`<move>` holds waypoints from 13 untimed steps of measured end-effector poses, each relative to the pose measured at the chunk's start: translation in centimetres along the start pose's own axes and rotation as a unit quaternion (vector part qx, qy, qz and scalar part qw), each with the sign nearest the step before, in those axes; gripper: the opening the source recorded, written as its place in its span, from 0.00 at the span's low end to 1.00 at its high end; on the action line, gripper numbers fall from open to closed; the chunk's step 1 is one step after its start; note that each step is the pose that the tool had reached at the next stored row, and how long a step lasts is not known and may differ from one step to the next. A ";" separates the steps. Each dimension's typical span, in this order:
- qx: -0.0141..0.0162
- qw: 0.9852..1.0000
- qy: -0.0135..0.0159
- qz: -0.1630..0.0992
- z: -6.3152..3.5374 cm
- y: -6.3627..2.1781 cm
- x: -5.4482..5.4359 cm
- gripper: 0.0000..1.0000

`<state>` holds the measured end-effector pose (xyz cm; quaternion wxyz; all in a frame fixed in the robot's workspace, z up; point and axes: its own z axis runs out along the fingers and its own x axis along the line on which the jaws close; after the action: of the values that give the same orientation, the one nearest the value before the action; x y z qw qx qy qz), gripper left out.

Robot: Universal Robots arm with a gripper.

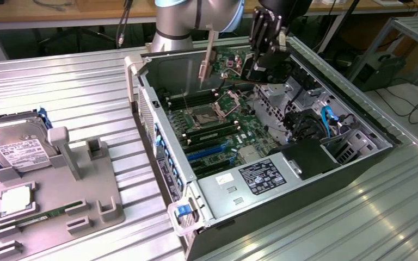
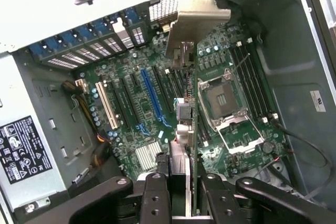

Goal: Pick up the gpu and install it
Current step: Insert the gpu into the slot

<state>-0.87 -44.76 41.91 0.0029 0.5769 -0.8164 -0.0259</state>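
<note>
Pincer (image 1: 265, 64), upper centre of the exterior view, pinches the gpu (image 2: 188, 111) edge-down over the open computer case (image 1: 227, 187). Its metal bracket apparently faces the rear openings, presumably to line up with the blue slot (image 2: 149, 95).

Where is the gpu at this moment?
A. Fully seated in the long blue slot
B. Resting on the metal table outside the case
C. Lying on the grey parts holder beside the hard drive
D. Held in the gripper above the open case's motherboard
D: the gripper is clamped on the gpu, which hangs edge-on over the motherboard, and the long blue slot is bare.
</note>
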 end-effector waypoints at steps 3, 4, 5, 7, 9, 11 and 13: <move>0.000 1.000 0.001 -0.015 0.00 0.00 0.0 0.28; -0.001 1.000 0.001 -0.021 0.00 0.00 0.0 0.28; -0.001 1.000 0.001 -0.027 0.00 0.00 0.0 0.28; -0.001 0.999 0.002 -0.038 0.00 0.00 0.0 0.28; -0.001 0.999 0.002 -0.049 0.00 0.00 0.0 0.28; -0.002 0.998 0.003 -0.061 0.00 0.00 0.0 0.28; -0.002 0.997 0.003 -0.073 0.01 0.00 0.0 0.28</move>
<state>-0.87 -44.75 41.91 0.0048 0.6353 -0.7718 -0.0255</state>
